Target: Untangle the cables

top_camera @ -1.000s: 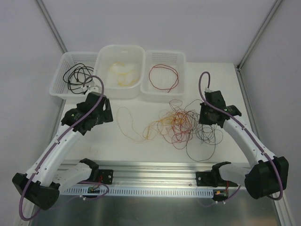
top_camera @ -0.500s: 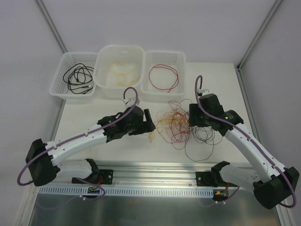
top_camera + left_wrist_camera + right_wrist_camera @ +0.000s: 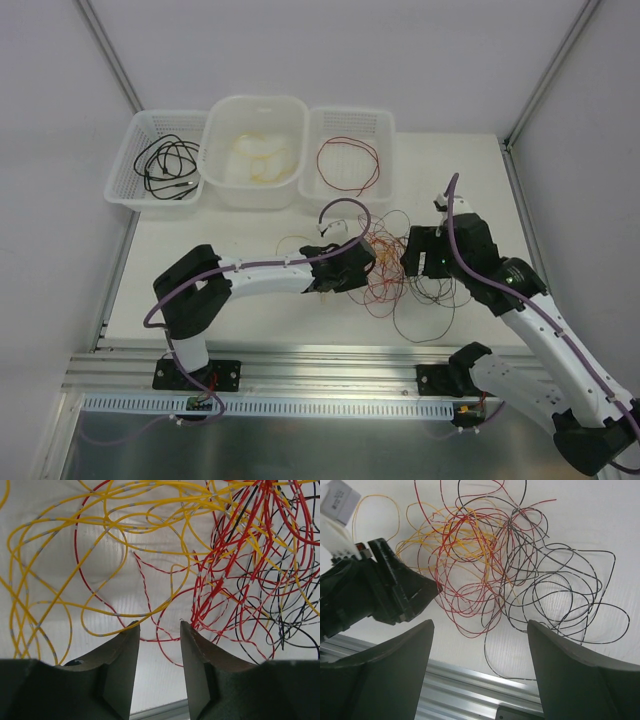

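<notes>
Worktop (image 3: 165,235), white. The loose cables (image 3: 385,268) lie as one tangle right of centre, between the two arms. Red and yellow-orange strands are knotted in the middle. Black loops (image 3: 570,595) spill out toward the right and near side, and a single yellow loop (image 3: 290,240) trails off to the left. The left arm (image 3: 270,272) reaches across low, its head at the left edge of the tangle. The left fingers (image 3: 120,670) are narrow, with a slim gap showing between the tips. Nothing is clamped; one thin red strand (image 3: 160,640) crosses the worktop behind the gap, yellow strands sit just left of the tips and a dense red bundle just right of them. The right arm (image 3: 540,320) comes in from the right, its head over the right edge of the tangle. The right fingers (image 3: 385,675) are spread wide and hold nothing, with the tangle lying on the worktop in view between them and the left arm's black head at its far side. Three white containers stand in a row along the far edge. The left basket (image 3: 165,114) holds a black cable (image 3: 165,160), the middle tub (image 3: 255,99) holds yellow cable (image 3: 260,160), and the right basket (image 3: 350,112) holds a red loop (image 3: 348,165). The left basket and middle tub are well apart from the tangle.
</notes>
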Motion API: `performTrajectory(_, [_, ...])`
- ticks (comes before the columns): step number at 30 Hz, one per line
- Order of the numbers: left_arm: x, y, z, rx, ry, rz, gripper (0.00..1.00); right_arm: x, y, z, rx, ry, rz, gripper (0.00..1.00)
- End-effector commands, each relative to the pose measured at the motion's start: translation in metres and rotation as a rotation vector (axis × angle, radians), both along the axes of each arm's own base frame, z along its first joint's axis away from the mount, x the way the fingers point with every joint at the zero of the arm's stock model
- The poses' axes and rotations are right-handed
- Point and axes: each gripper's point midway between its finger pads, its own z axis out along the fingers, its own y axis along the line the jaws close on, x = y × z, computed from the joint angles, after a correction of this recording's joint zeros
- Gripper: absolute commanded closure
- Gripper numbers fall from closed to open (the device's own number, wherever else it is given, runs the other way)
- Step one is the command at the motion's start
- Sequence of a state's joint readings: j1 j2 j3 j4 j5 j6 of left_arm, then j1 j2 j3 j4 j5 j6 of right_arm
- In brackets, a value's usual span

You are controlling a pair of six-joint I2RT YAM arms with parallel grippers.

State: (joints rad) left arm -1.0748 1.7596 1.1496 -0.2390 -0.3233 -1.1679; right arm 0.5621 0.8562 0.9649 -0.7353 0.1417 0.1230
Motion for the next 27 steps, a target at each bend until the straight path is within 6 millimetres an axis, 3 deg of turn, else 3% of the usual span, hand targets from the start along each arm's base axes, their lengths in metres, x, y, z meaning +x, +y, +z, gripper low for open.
performTrajectory(1, [0.013, -0.019, 0.008, -0.04, -0.034, 0.046, 0.62, -0.006, 0.003, 0.005, 0.039, -0.014, 0.017, 0.2])
performTrajectory(6, [0.013, -0.026, -0.008, -0.016, -0.009, 0.034, 0.62, -0.008, 0.003, 0.004, 0.039, -0.015, 0.025, 0.2])
performTrajectory(13, [0.003, -0.016, -0.037, 0.024, 0.052, 0.052, 0.63, -0.007, 0.009, -0.003, 0.048, 0.0, 0.044, 0.2])
performTrajectory(16, [0.006, -0.014, -0.038, 0.034, 0.037, 0.06, 0.64, -0.005, 0.013, -0.007, 0.057, 0.003, 0.05, 0.2])
performTrajectory(18, [0.008, -0.015, -0.042, 0.051, 0.029, 0.052, 0.69, -0.004, 0.016, -0.01, 0.067, 0.009, 0.056, 0.2])
performTrajectory(21, [0.009, -0.019, -0.044, 0.055, 0.03, 0.039, 0.9, 0.0, 0.023, -0.016, 0.079, 0.022, 0.068, 0.2])
performTrajectory(22, [0.009, -0.019, -0.044, 0.057, 0.029, 0.036, 1.0, -0.001, 0.026, -0.022, 0.079, 0.04, 0.075, 0.2])
performTrajectory(26, [0.009, -0.01, -0.021, 0.058, -0.027, 0.0, 1.0, -0.002, 0.044, -0.036, 0.123, 0.078, 0.14, 0.2])
performTrajectory(27, [0.01, -0.008, -0.003, 0.051, -0.069, -0.028, 1.0, 0.0, 0.05, -0.036, 0.141, 0.071, 0.156, 0.2])
